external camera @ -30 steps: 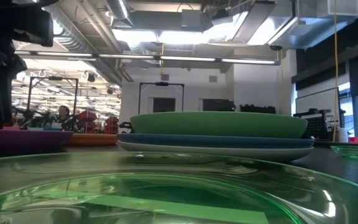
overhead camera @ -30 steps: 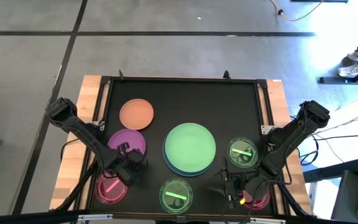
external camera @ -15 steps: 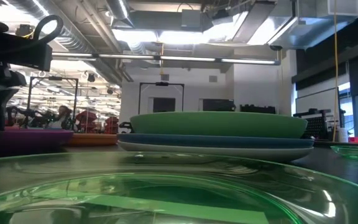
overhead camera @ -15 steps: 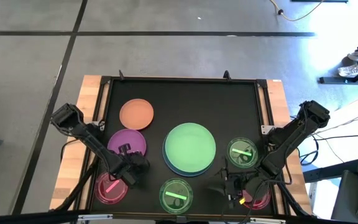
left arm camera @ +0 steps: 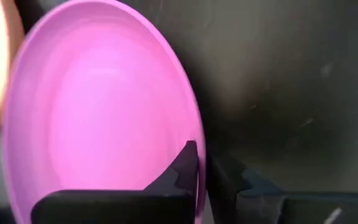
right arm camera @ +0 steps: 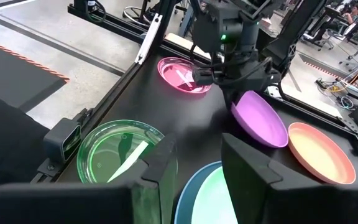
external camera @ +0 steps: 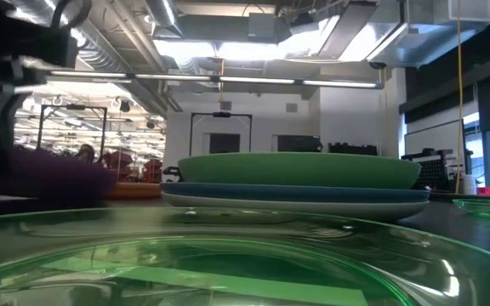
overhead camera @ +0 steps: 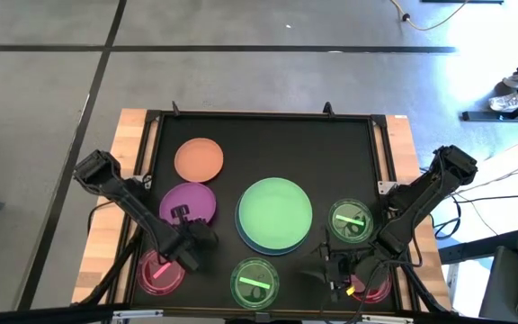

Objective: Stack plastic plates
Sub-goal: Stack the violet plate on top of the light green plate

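Observation:
The purple plate (overhead camera: 189, 202) is at the table's left and shows tilted in the right wrist view (right arm camera: 260, 118). My left gripper (overhead camera: 183, 225) is shut on its near rim. The orange plate (overhead camera: 199, 159) lies flat behind it. In the middle, the large green plate (overhead camera: 275, 211) tops a stack on a blue plate (external camera: 296, 193) and a white plate (external camera: 296, 205). My right gripper (right arm camera: 197, 165) hovers open at the near right, between a small green dish (overhead camera: 254, 282) and a pink dish (overhead camera: 373, 287). My left gripper pinches the purple plate's near rim (left arm camera: 197, 146) between its two fingers, one finger (left arm camera: 182, 168) on the plate's inner face and one (left arm camera: 232, 180) on its outer face. The fingers slant down from the table's near side. The held edge is raised and the plate tilts; whether its far edge touches the table I cannot tell.
A second small green dish (overhead camera: 352, 220) sits right of the stack. Another pink dish (overhead camera: 160, 273) lies just near of my left gripper. A raised black frame (overhead camera: 151, 135) borders the mat. Bare mat shows behind the stack and at the far right.
My left gripper has shut on the purple plate's near rim and risen. The plate, flat a second ago, now has its held edge tipped up and has shifted slightly toward the far right.

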